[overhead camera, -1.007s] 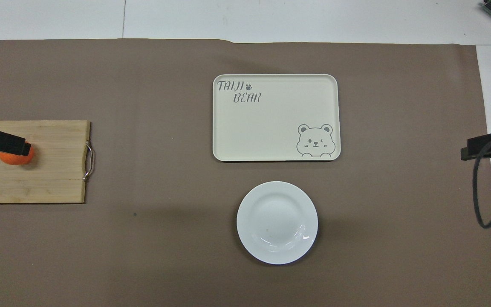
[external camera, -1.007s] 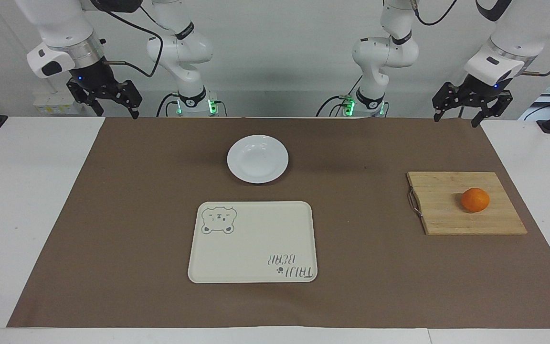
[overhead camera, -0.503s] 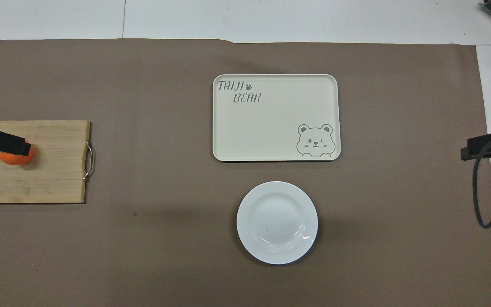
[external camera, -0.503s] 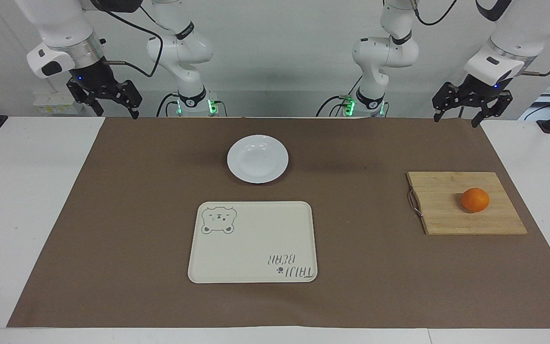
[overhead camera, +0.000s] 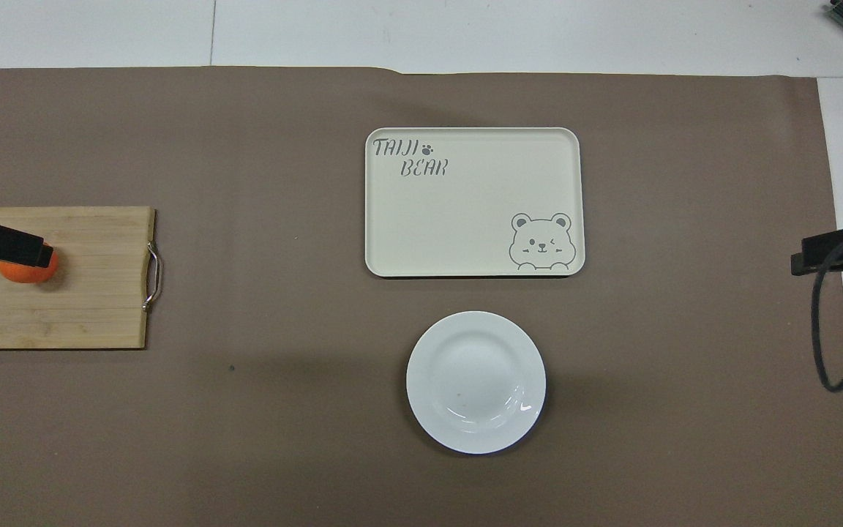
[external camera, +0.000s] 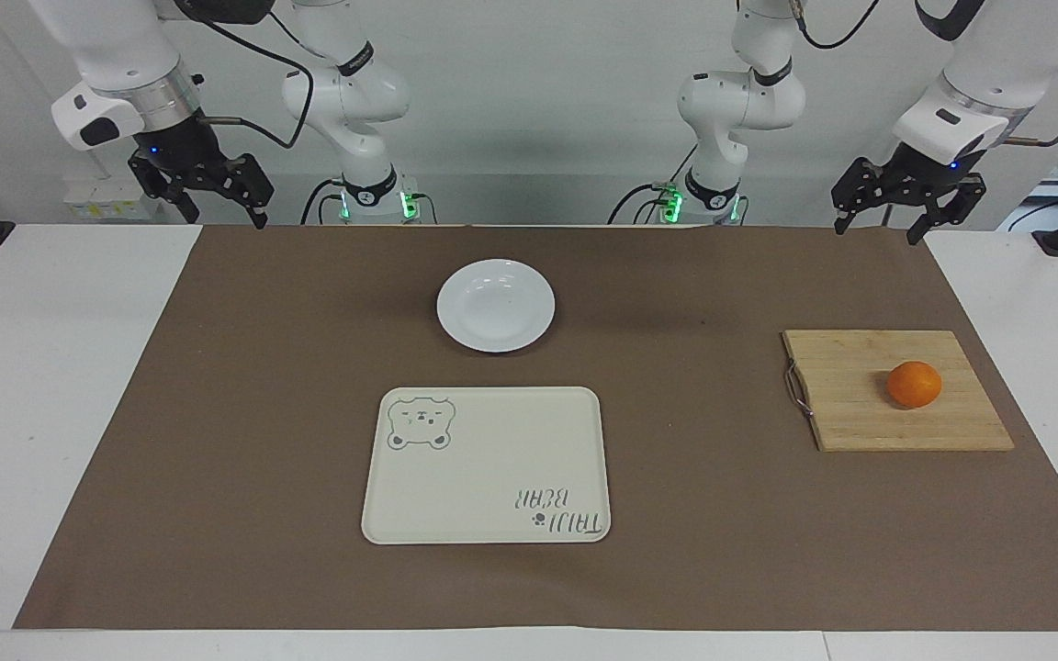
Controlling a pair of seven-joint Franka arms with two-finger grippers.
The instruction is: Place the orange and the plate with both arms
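Observation:
The orange [external camera: 914, 384] lies on a wooden cutting board [external camera: 860, 404] toward the left arm's end of the table. The white plate [external camera: 495, 305] lies on the brown mat between the two arm bases. My left gripper [external camera: 878, 225] is open and empty, up in the air over the mat at the left arm's end. In the overhead view one of its fingers [overhead camera: 4, 247] covers part of the orange [overhead camera: 26, 272]. My right gripper [external camera: 224, 213] is open and empty, raised over the mat at the right arm's end. Both arms wait.
A cream rectangular tray with a bear drawing [external camera: 486, 464] lies on the brown mat [external camera: 722, 532], farther from the robots than the plate [overhead camera: 476, 382]. The cutting board [overhead camera: 92, 293] has a metal handle on its side toward the tray [overhead camera: 473, 202].

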